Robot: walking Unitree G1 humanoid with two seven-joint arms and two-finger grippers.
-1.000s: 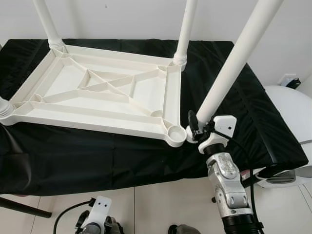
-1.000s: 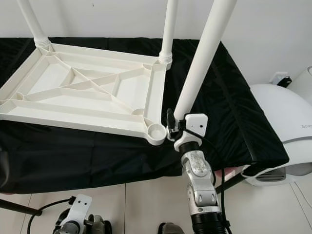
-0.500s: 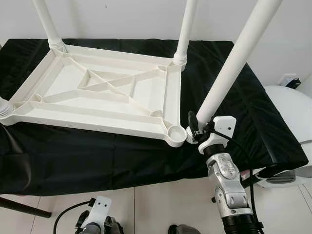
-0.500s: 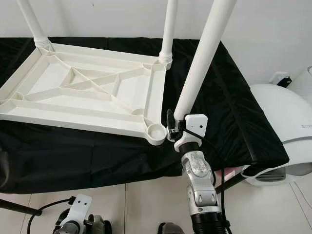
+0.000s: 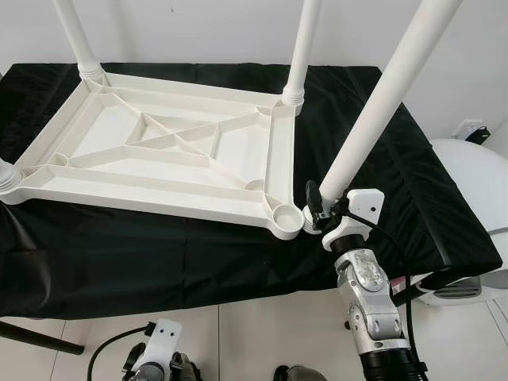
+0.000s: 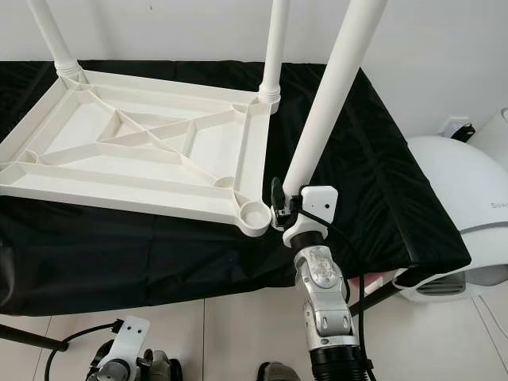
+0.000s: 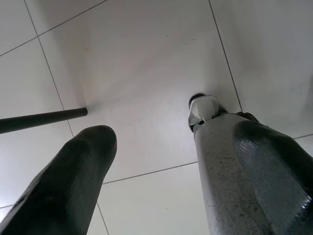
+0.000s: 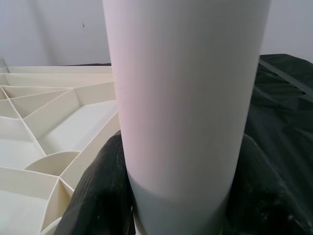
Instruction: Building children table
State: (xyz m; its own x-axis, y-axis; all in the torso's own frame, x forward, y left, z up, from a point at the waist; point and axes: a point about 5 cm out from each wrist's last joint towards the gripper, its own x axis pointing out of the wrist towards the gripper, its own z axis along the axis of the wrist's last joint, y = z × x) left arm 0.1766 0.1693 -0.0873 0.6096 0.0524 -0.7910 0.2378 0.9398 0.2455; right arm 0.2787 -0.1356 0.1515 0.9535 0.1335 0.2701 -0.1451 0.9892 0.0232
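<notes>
Your right end effector (image 5: pixel 316 208) has its fingers clamped around the base of the last white leg (image 5: pixel 381 103), holding it about upright, foot end just beside the empty corner socket (image 5: pixel 286 214) of the upturned tabletop (image 5: pixel 171 151) on the black-draped desk (image 5: pixel 381 198). Over the last second almost nothing has shifted; the leg sits in the same spot, so it isn't seated yet. You'll likely need to bring it sideways over the socket. Whether the foot touches the rim is hard to tell. Your left end effector (image 7: pixel 151 171) hangs idle above the floor tiles (image 7: pixel 137 63), fingers spread, empty.
</notes>
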